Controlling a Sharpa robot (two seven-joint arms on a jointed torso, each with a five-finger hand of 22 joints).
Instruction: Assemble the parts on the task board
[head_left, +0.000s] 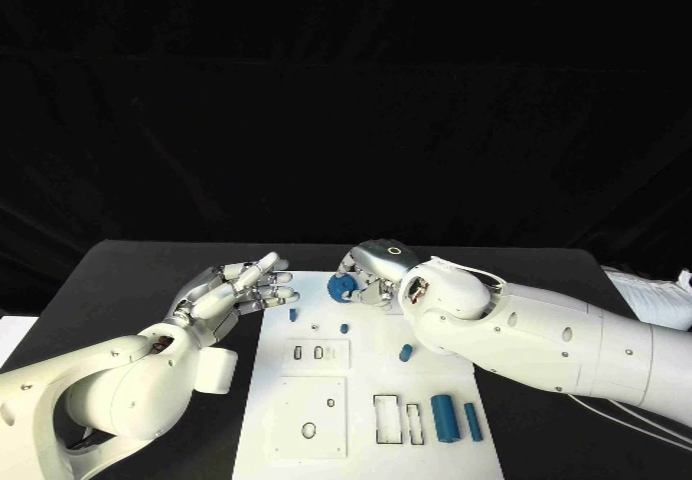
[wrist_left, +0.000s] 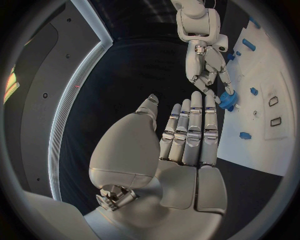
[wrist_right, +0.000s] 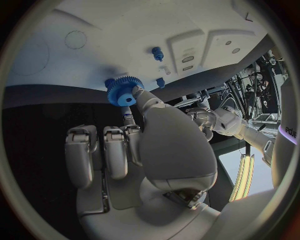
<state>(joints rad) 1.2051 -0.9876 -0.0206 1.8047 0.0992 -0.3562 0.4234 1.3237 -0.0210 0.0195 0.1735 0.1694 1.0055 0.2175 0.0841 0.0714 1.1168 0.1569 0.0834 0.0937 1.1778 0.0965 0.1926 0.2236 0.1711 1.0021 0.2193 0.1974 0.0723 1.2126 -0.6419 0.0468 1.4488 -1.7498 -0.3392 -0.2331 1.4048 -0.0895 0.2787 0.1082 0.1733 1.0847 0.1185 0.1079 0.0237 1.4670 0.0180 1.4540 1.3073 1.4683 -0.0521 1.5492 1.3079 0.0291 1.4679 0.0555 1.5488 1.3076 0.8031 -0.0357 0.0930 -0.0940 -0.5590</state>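
The white task board (head_left: 368, 440) lies in the middle of the black table. My right hand (head_left: 372, 272) hovers over the board's far edge and pinches a blue toothed gear (head_left: 342, 288) at its fingertips. The right wrist view shows this gear (wrist_right: 123, 92) close up against the board (wrist_right: 125, 30), and the left wrist view shows the gear (wrist_left: 228, 102) below the right hand (wrist_left: 205, 62). My left hand (head_left: 238, 290) floats just off the board's far left corner, fingers stretched out and holding nothing; its fingertips point toward the gear.
Small blue pegs (head_left: 293, 314) (head_left: 345, 326) (head_left: 407, 351) sit on the board's far half. Two long blue bars (head_left: 444, 418) (head_left: 472, 422) lie near the front right, beside rectangular slots (head_left: 387, 418). A plate with an oval hole (head_left: 309, 430) is at the front left.
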